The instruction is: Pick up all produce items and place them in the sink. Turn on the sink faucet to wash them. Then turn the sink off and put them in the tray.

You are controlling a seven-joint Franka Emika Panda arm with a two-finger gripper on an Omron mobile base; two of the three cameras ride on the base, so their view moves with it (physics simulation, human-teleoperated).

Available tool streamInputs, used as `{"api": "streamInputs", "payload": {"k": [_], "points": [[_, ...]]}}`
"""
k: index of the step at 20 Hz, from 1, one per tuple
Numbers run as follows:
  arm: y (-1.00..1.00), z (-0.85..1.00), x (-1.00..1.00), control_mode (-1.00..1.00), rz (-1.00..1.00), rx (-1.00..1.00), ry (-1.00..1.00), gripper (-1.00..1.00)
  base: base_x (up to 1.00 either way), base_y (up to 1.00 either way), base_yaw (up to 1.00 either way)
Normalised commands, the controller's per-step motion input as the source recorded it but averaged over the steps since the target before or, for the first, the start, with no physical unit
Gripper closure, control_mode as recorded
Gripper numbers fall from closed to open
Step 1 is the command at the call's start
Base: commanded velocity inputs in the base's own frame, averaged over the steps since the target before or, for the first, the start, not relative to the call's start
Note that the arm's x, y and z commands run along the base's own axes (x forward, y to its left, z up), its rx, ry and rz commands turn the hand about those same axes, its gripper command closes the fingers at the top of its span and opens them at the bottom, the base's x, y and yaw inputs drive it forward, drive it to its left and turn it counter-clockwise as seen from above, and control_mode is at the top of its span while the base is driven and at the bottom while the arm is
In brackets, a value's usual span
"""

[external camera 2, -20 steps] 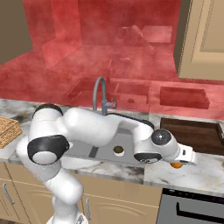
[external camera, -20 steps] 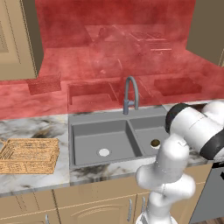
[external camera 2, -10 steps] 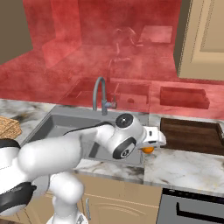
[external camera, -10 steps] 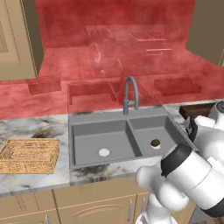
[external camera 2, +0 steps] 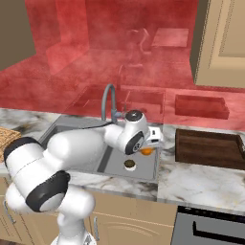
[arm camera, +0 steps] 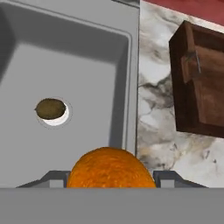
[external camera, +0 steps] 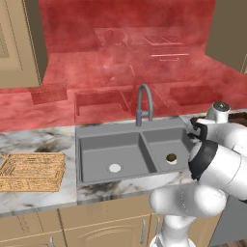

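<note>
My gripper (external camera 2: 149,149) is shut on the bright orange produce item (arm camera: 109,168), which bulges up between the two fingertips. It hangs over the right rim of the sink's (arm camera: 87,65) right basin. The dark olive-brown produce item (arm camera: 50,108) lies on that basin's round drain, also seen as a small dark piece (external camera 2: 129,164) below the hand and on the drain (external camera: 171,157). The sink faucet (external camera: 143,101) stands behind the divider with no water running. The tray (external camera: 31,171), a tan wicker basket, rests on the counter left of the sink (external camera: 116,144).
A dark brown wooden shallow open box lies on the marble counter right of the sink. The left basin holds nothing but its pale drain (external camera: 115,168). My white arm crosses in front of the sink. Red tiled wall stands behind.
The arm has swung from the front counter right of the sink, back and left, carrying the orange piece to the sink's right rim. The olive-brown piece has stayed on the drain.
</note>
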Motion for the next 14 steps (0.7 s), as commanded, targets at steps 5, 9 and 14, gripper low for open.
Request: {"api": "streamInputs", "payload": {"k": [5,9,14], "points": [[0.26,-0.63,0.71,-1.0,0.09,0.18,0.12,1.0,0.0,0.0,0.0],[0.29,-0.76,0.53,-1.0,0.09,0.1,0.11,1.0,0.0,0.0,0.0],[0.15,-0.94,0.36,-1.0,0.07,0.03,0.07,1.0,0.0,0.0,0.0]]}}
